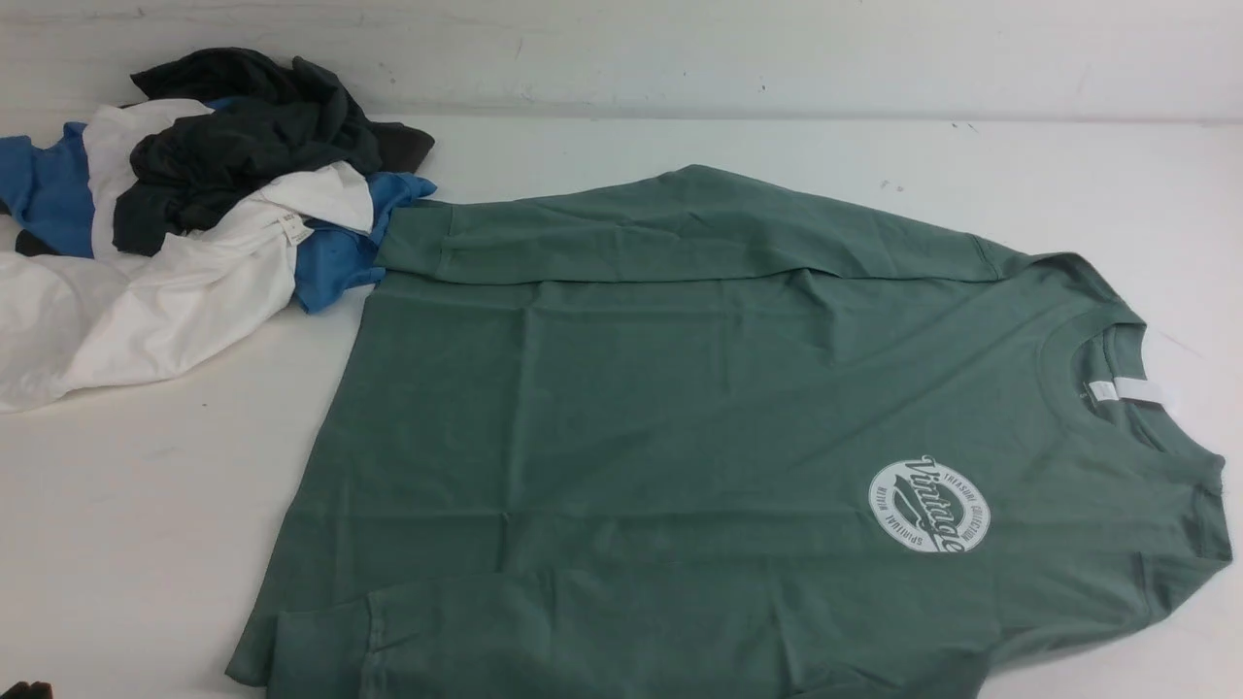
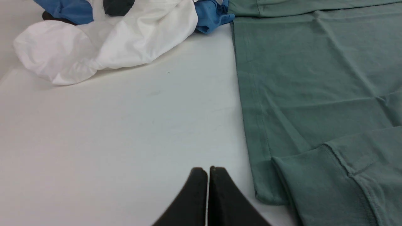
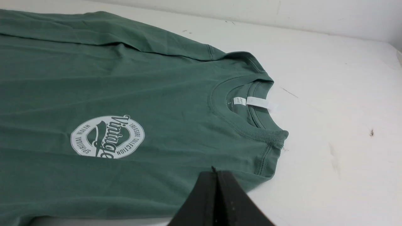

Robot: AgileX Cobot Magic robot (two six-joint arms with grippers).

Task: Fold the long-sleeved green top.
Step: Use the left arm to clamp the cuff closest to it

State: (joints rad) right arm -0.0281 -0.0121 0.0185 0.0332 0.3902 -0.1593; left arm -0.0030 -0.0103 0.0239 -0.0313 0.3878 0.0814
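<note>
The green long-sleeved top [image 1: 631, 408] lies spread flat, front up, on the white bench [image 1: 146, 505]. It is a matte, softly creased knit in muted sage. Its ribbed crew neck [image 3: 248, 131] lies just ahead of the right end effector [image 3: 216, 172], with a small white neck tag [image 3: 262, 103] inside the collar. A round white "Vintage" logo [image 1: 929, 505] is printed on the chest a little to that end effector's left. The far sleeve [image 1: 680, 233] is folded along the body's far edge. The near sleeve's ribbed cuff [image 2: 314, 175] rests on the stitched hem, just to the right of the left end effector [image 2: 208, 171]. Both end effectors have their black, wedge-shaped jaws pressed together with nothing between them. The left one is over bare bench beside the hem corner. The right one's tips sit over the shoulder fabric by the neck seam, clear of the cloth. Well ahead of the left end effector is a rumpled heap, its edge touching the far sleeve's cuff. In it are a smooth white garment [image 1: 146, 301], a blue shirt [image 1: 340, 257] and, on top, a dark charcoal garment [image 1: 243, 146]. A scuffed pale wall [image 1: 680, 49] bounds the bench's far side.
</note>
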